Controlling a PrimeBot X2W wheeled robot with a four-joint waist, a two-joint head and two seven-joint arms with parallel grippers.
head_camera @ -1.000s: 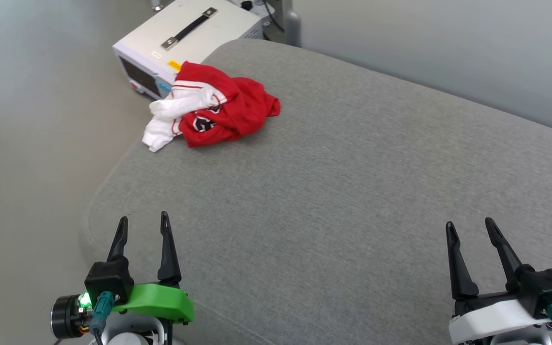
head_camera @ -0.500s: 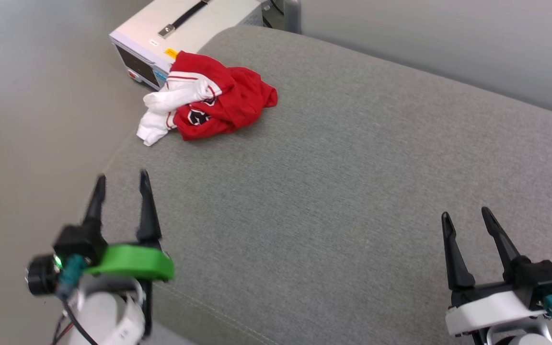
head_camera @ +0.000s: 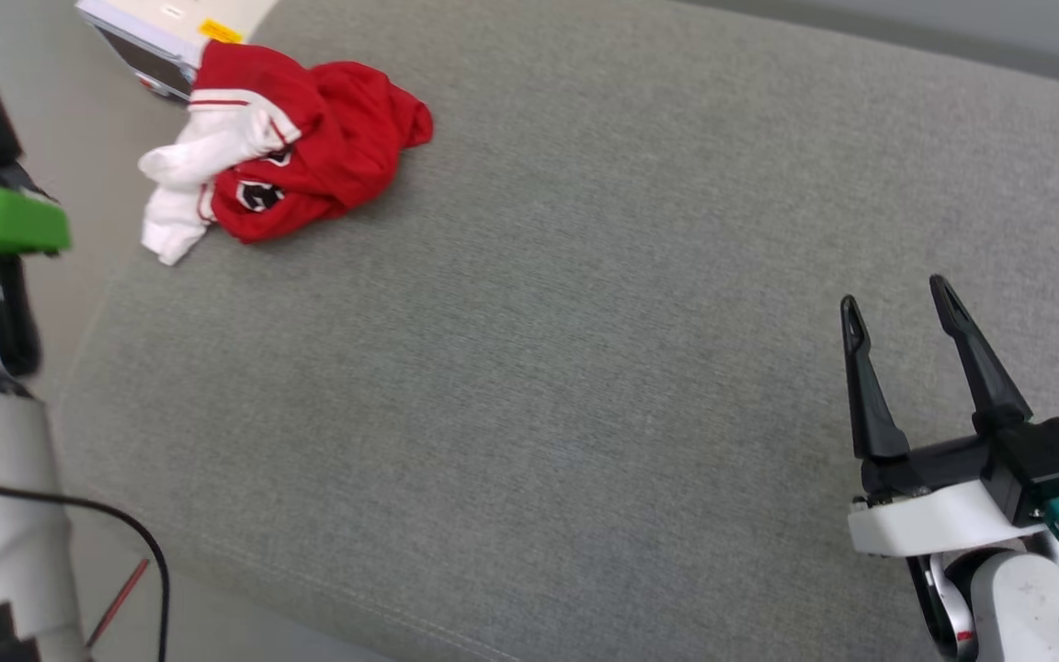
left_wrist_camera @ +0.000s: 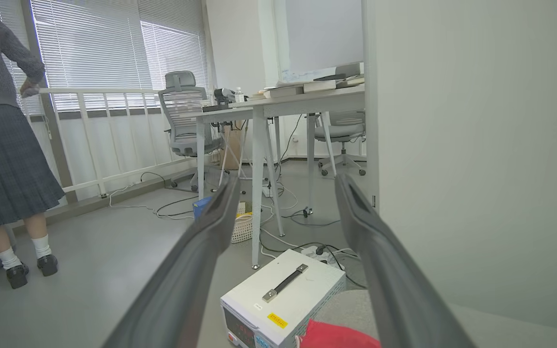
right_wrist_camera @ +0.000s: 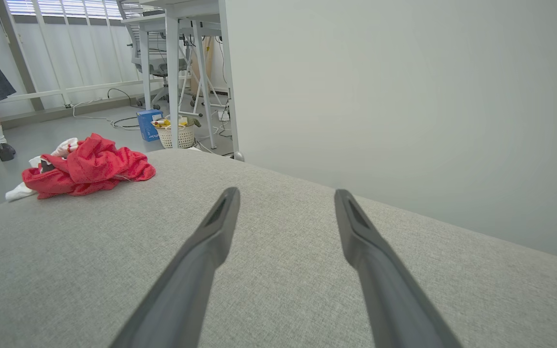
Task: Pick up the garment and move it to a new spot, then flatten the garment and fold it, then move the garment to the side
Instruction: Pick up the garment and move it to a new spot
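Two empty grippers with fingers spread wide, the left gripper (left_wrist_camera: pixel 288 180) and right gripper (head_camera: pixel 894 294), hover clear of the crumpled red-and-white garment (head_camera: pixel 300 165) lying upper left on the grey surface (head_camera: pixel 585 368), its black chest lettering too folded to read.

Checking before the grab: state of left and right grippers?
Left gripper: open, holding nothing.
Right gripper: open, holding nothing.
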